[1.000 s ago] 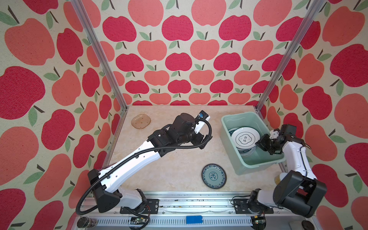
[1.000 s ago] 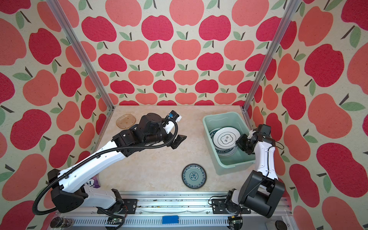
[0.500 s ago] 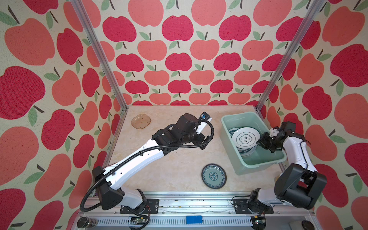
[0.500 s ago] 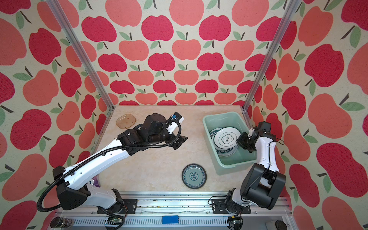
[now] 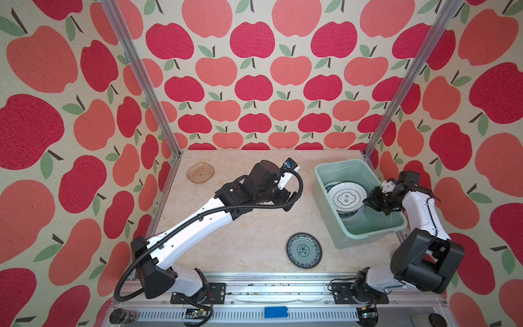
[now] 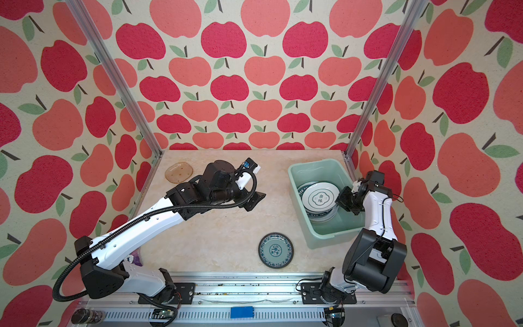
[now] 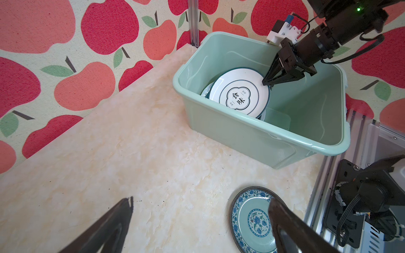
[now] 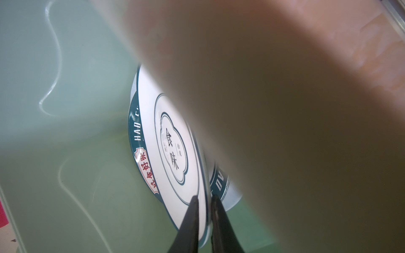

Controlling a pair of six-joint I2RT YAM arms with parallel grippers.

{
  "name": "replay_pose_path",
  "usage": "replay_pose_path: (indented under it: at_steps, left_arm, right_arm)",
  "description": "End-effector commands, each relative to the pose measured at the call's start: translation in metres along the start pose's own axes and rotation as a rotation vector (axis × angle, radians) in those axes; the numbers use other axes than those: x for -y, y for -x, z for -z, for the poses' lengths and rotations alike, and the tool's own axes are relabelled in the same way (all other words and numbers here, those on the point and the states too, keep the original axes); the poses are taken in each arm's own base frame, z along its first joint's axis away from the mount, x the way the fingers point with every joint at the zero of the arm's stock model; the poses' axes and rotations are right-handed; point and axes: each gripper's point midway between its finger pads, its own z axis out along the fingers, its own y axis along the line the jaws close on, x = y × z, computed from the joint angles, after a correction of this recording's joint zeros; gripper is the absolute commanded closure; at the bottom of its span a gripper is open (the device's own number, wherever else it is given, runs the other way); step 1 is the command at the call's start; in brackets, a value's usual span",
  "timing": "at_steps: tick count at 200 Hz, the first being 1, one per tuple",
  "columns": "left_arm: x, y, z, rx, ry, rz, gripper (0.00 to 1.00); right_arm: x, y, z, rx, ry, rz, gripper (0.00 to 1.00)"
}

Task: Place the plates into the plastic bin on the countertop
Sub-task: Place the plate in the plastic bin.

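Emblem plate [image 5: 346,198] is in the bin [image 5: 365,239], tilted on the lettered-rim plates [image 8: 137,129]. Its rim is pinched between the near-closed right fingers [image 8: 190,225], an edge grip, likely so it can be lowered flat. Left fingers [image 7: 121,210] are wide open and empty over the surface [image 5: 254,232]. The teal plate [image 7: 252,221] sits just beside them, probably next. Amber plate [image 5: 200,172] is well apart.

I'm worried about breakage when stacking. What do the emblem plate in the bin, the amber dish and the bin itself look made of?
The emblem plate looks like glazed ceramic, possibly melamine: opaque white, glossy, printed. The amber dish is glass or clear plastic: the countertop shows through. The bin looks like moulded plastic: smooth mint walls, rolled rim, soft highlights.
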Motion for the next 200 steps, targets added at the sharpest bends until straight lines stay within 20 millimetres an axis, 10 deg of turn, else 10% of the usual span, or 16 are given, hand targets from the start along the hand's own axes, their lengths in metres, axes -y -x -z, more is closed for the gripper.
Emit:
replay_pose_path:
  at_steps: [1,200]
  left_arm:
    - [-0.005,0.003,0.004,-0.001,0.021,-0.007,0.01]
    - [-0.01,0.012,0.015,0.04,0.048,0.018,0.01]
  right_arm:
    - [0.003,-0.017,-0.013,-0.098,0.006,-0.007,0.85]
    - [0.03,-0.03,-0.056,-0.22,-0.084,0.005,0.85]
